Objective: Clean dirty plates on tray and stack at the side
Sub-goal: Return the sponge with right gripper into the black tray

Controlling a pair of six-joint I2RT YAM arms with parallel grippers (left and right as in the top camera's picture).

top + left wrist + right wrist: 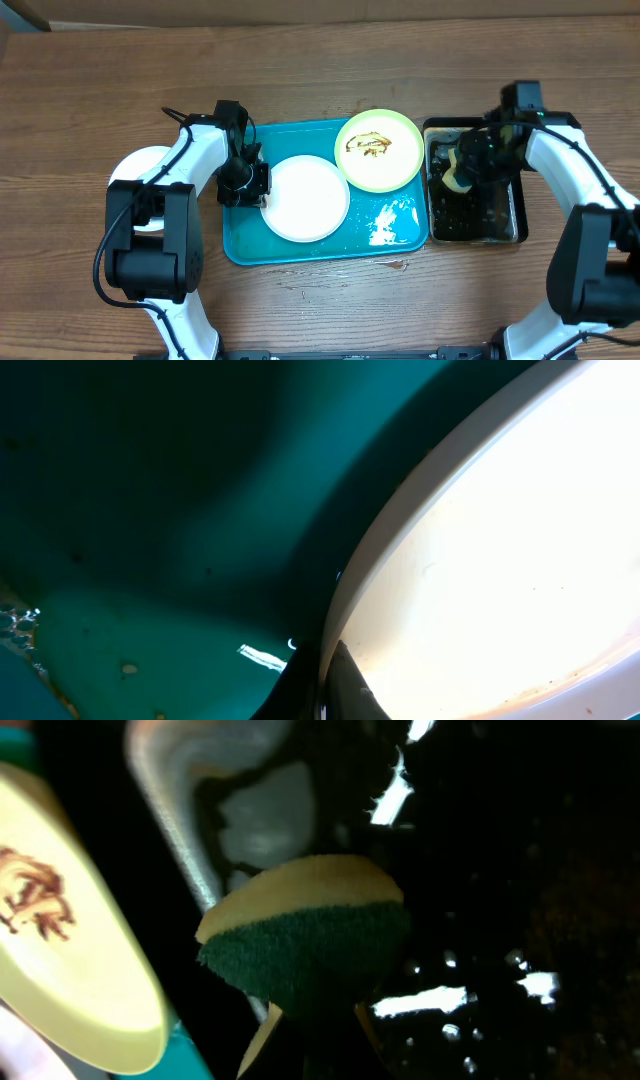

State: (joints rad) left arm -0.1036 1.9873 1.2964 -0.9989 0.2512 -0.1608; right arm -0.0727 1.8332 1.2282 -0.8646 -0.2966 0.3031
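Note:
A clean-looking white plate (305, 197) lies left of centre on the turquoise tray (245, 245). My left gripper (258, 185) is at its left edge. In the left wrist view the dark fingers (345, 685) pinch the white plate's (500, 560) rim over the tray floor (150, 510), so the gripper (325, 680) is shut on it. A pale yellow-green plate (378, 150) with a brown sauce smear sits at the tray's far right corner, its edge showing in the right wrist view (60, 970). My right gripper (470, 165) is shut on a yellow-and-green sponge (305, 940).
A narrow black tray (475, 225) of dark wet liquid stands right of the turquoise tray, and the sponge (460, 172) hangs over it. A shiny puddle (393, 222) lies at the turquoise tray's near right. Bare wooden table (320, 60) surrounds both trays.

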